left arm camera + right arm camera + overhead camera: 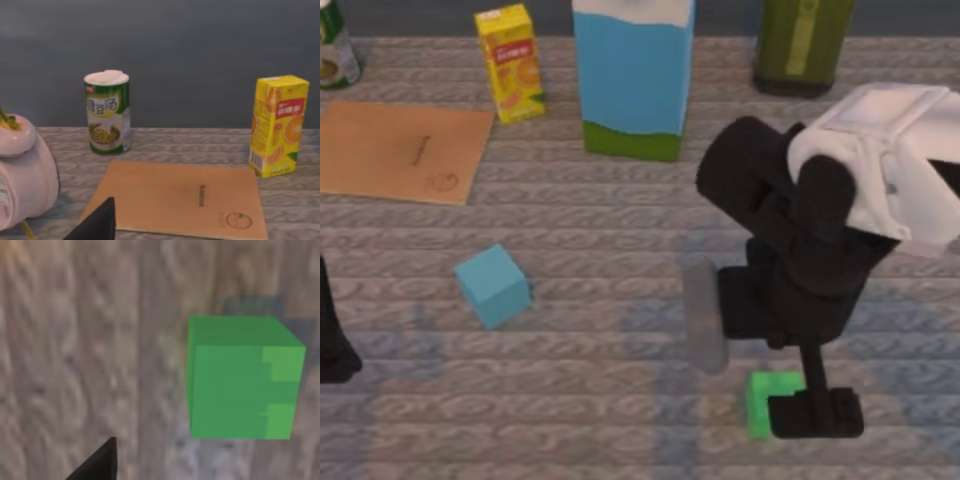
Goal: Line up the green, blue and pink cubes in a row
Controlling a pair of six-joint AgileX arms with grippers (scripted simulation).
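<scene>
- Green cube (761,403) sits lower right of the top view, edges square to the frame, no long axis.
- Right gripper (817,412) reaches down beside it; finger spread unclear.
- Blue cube (493,286) left of centre, turned askew.
- Left arm (332,335) parked at the left edge.

Top view: camera above desk (620,220), looking down. Left wrist view: low, level, facing desk's back edge; shares yellow juice box (510,62) (278,125), brown notebook (400,150) (185,200) and green can (335,50) (107,111) with top view. Right wrist view: very close, looking down on green cube (242,377) (765,402), shared with top view.
</scene>
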